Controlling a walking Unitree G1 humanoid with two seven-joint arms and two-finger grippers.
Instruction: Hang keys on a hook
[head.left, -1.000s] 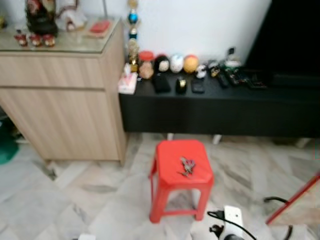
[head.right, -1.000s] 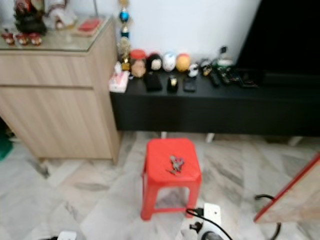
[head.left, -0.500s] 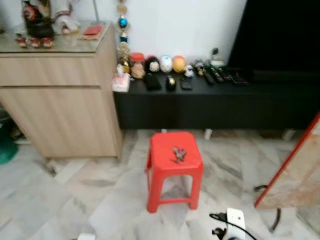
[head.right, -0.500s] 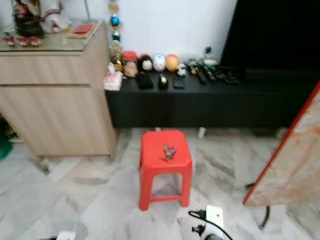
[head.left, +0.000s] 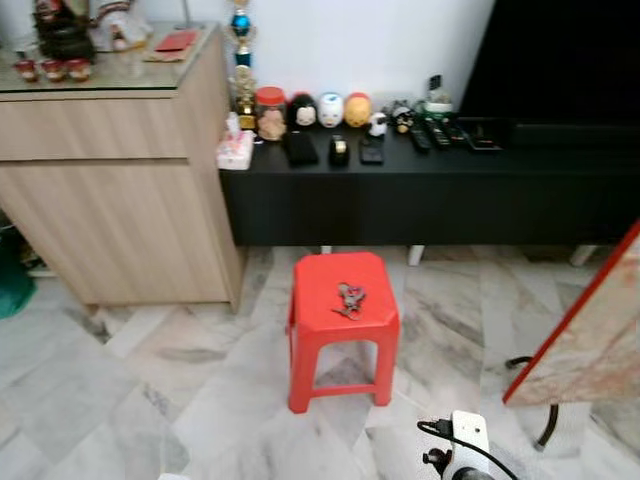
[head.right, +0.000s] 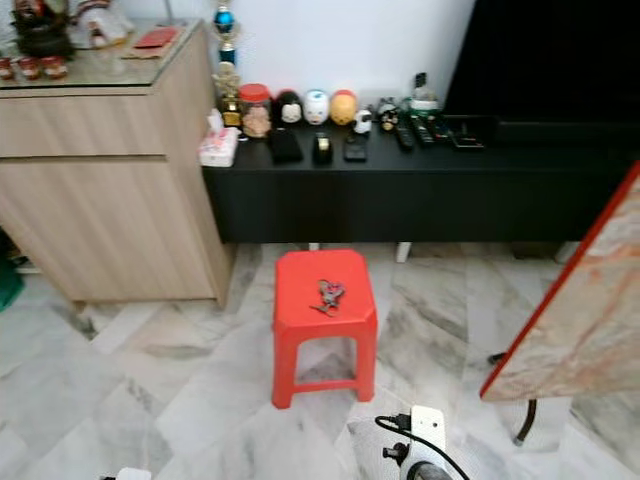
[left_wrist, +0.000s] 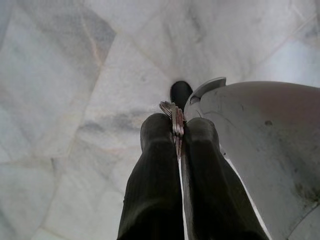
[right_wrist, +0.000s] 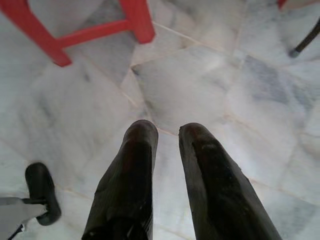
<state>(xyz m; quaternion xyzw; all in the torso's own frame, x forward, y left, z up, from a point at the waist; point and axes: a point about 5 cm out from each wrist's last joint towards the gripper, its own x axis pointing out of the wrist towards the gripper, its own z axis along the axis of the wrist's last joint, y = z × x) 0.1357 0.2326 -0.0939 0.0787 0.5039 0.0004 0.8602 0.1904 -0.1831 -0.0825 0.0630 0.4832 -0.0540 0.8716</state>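
A bunch of keys (head.left: 349, 298) lies on top of a small red plastic stool (head.left: 320, 315) on the marble floor, in front of a black low bench. In the left wrist view my left gripper (left_wrist: 176, 124) hangs over the floor, shut on a thin stack of metal keys (left_wrist: 174, 114) that pokes out past its fingertips. My right gripper (right_wrist: 167, 131) hangs low over the floor beside the red stool's legs (right_wrist: 137, 20), open by a narrow gap and holding nothing.
A wooden cabinet (head.left: 120, 200) stands at the left. The black bench (head.left: 430, 200) carries figurines and remotes. A red-edged board (head.left: 590, 340) leans at the right. My white right wrist (head.left: 468, 435) with a black cable is held above the floor.
The whole picture has shifted, so the camera has moved: the stool now sits smaller and more central, and more of the leaning board shows. The keys on the stool have stayed put.
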